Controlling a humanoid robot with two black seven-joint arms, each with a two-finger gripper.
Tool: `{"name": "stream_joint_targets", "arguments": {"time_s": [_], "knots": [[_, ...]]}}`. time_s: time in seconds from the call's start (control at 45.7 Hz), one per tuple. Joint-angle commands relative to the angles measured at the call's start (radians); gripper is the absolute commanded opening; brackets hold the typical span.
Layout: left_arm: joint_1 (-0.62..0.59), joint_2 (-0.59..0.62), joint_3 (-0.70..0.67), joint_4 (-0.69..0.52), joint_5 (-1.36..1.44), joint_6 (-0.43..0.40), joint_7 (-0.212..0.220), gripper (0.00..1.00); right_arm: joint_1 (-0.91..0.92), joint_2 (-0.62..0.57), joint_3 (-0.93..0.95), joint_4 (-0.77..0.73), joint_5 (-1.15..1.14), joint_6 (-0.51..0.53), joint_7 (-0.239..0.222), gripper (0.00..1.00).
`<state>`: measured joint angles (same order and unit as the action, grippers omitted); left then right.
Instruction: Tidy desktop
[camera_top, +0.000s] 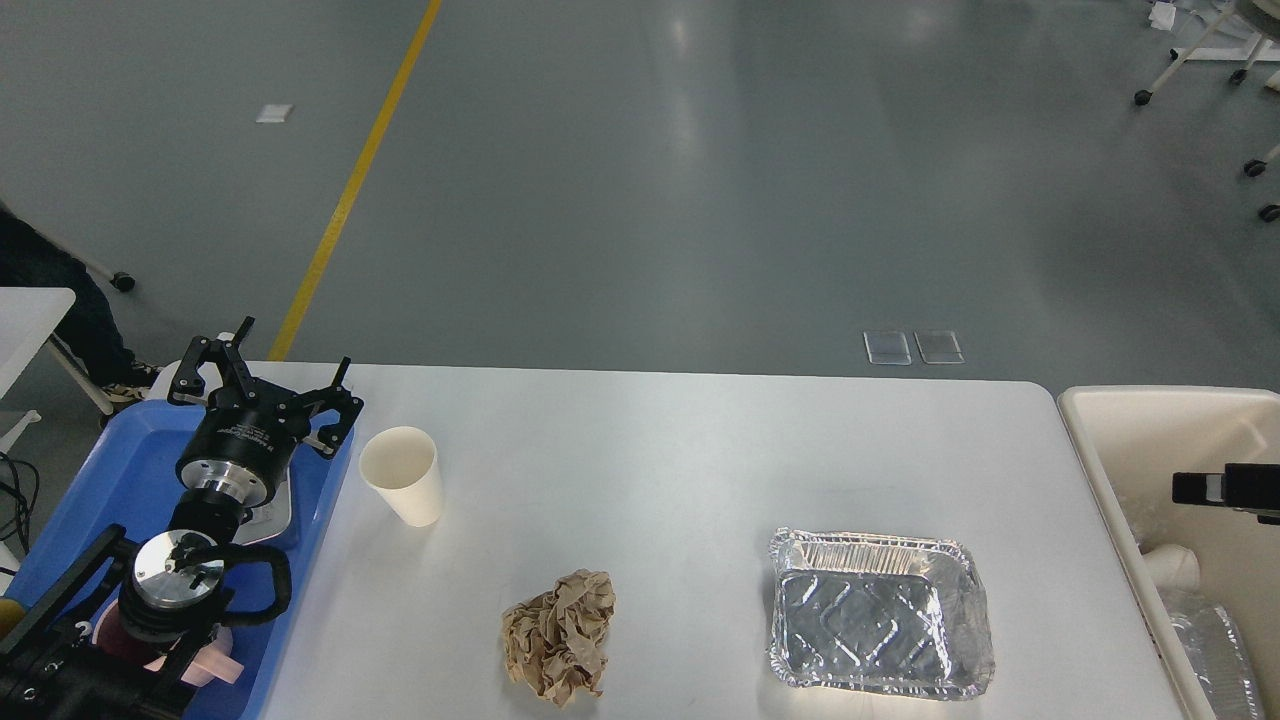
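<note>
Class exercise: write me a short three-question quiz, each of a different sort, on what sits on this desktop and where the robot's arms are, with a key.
1. True or false: the paper cup lies tipped on its side.
2. Multiple choice: what lies between the cup and the foil tray on the desktop? A) crumpled brown paper B) a spoon C) a bottle
3. Short answer: over which container does the left claw hang?

Key
1. False; it stands upright, mouth up.
2. A; the crumpled brown paper.
3. The blue tray, fingers spread. Only a dark tip of the right claw shows over the cream bin.
</note>
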<state>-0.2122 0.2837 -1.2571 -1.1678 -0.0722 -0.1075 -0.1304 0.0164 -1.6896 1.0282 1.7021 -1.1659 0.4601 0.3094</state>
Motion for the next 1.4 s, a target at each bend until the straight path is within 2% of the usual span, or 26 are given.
{"name": "stream_joint_targets", "arguments": {"time_s": [0.0,0.044,0.11,0.307,0.482,0.723,0.876,1.226,1.38], "knots": [[0.005,0.003,-0.004,0.0,-0.001,-0.001,0.0,0.97,-0.003,0.016,-0.013,0.002,-0.08,-0.003,-0.088,1.0],[0.005,0.003,-0.005,0.0,-0.001,-0.001,0.0,0.97,-0.004,0.019,-0.013,-0.001,-0.098,-0.003,-0.125,1.0],[0.005,0.005,-0.005,0.0,-0.001,-0.001,0.0,0.97,-0.006,0.037,-0.014,-0.006,-0.124,-0.003,-0.15,1.0],[0.007,0.003,-0.002,0.002,-0.001,0.002,0.0,0.97,-0.003,0.24,-0.02,-0.024,-0.336,-0.015,-0.173,1.0],[0.024,0.002,-0.007,0.0,-0.001,0.002,0.0,0.97,-0.003,0.402,-0.017,-0.139,-0.452,-0.014,-0.164,1.0],[0.04,0.003,-0.011,0.0,-0.001,0.005,0.0,0.97,0.004,0.542,-0.037,-0.191,-0.456,0.003,-0.162,1.0],[0.042,0.002,-0.011,0.0,0.0,0.006,0.0,0.97,0.053,0.634,-0.085,-0.285,-0.456,0.005,-0.161,1.0],[0.056,0.005,-0.015,0.0,0.002,0.008,0.0,0.97,0.171,0.742,-0.217,-0.32,-0.465,0.005,-0.156,1.0],[0.057,0.008,-0.015,0.002,0.002,0.008,0.0,0.97,0.178,0.808,-0.227,-0.409,-0.465,0.005,-0.156,1.0]]}}
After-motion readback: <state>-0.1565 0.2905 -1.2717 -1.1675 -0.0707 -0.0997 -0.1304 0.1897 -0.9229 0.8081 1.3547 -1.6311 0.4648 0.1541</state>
